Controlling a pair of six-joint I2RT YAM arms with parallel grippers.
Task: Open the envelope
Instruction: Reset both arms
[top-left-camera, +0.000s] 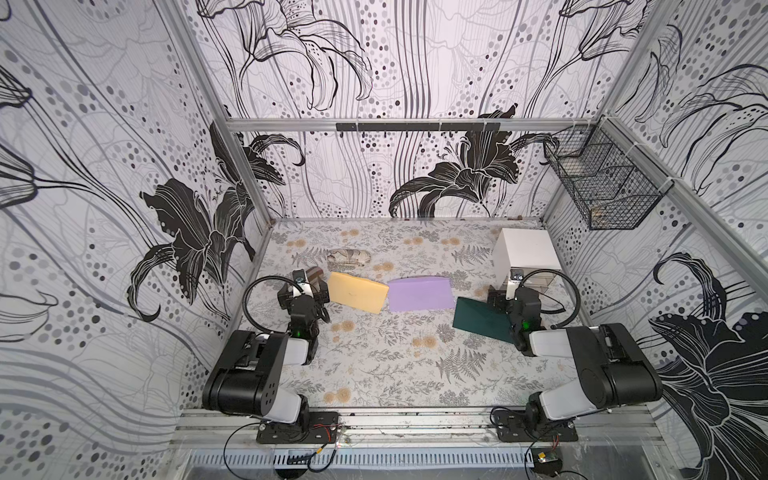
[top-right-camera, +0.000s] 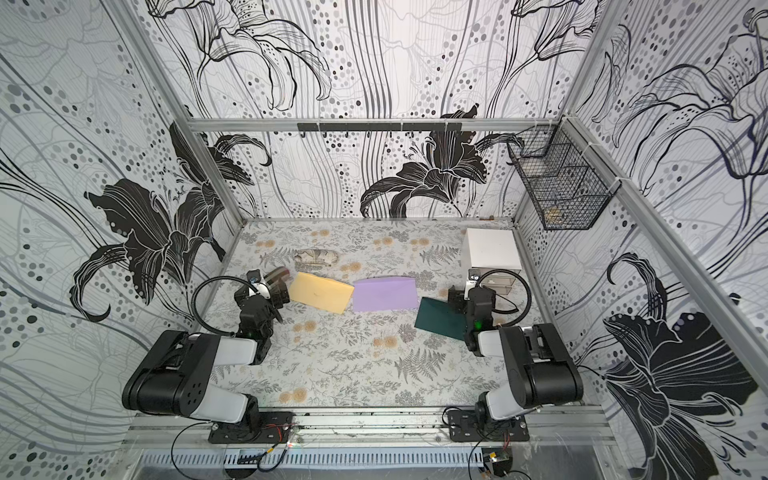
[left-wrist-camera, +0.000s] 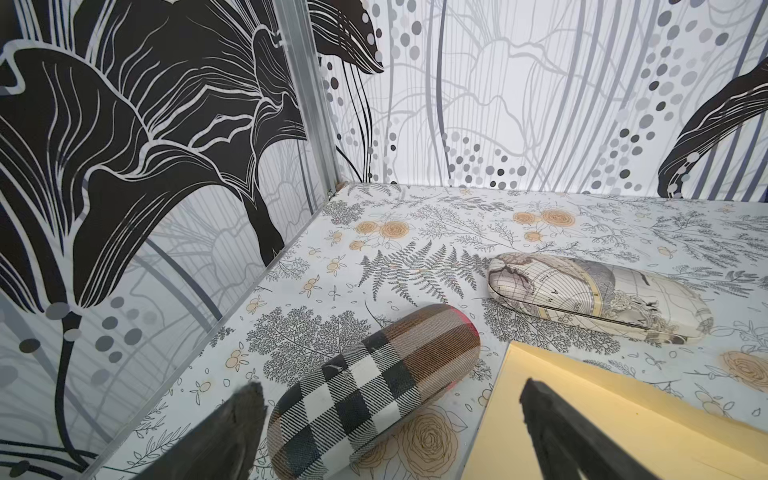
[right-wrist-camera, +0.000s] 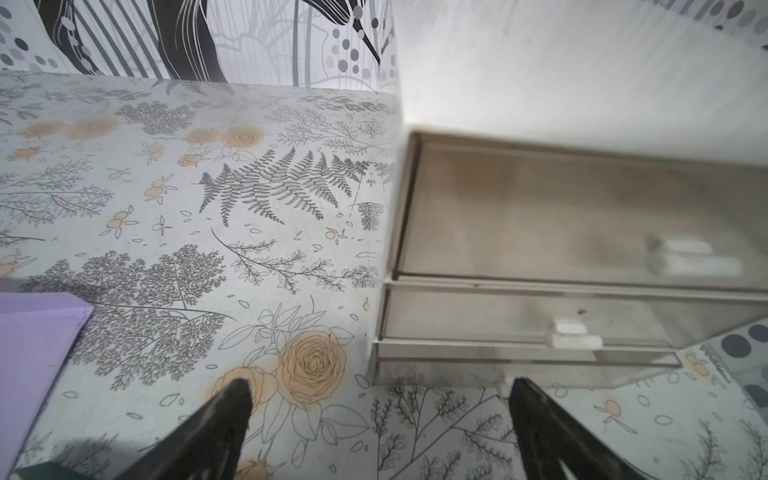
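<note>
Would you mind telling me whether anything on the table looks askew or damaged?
Nothing looks damaged or spilled. The yellow envelope and the green envelope lie skewed, while the purple envelope lies nearly square; the green one is partly hidden by the right arm.

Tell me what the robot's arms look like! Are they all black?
Mostly. The left arm and right arm have chunky black joints with rounded white sections. A black bendy hose loops at each wrist, a tiny green light glows there, and the fingers are black and pointed.
</note>
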